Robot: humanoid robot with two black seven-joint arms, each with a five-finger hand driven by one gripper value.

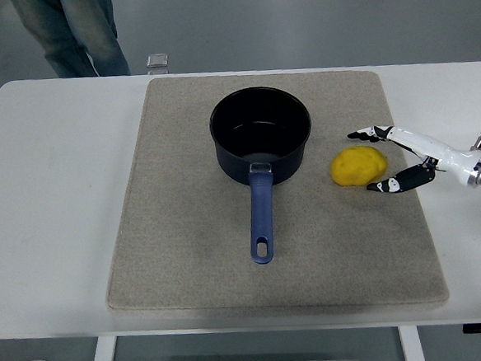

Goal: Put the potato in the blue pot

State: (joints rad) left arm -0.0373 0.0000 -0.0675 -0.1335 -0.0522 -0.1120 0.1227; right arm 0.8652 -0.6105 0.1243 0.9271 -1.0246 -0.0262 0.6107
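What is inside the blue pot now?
The blue pot shows only its dark bare bottom; the near inner wall is hidden by the rim. The potato lies outside, on the mat.

Single head view: high on robot's side, facing forward-down over table (52, 202), medium range.

Right hand (404, 159): white plastic shell w/ slim, mostly black fingers, small white marks on them. Wrist is a silver metal ring w/ black part behind; thin black cable loops above it.
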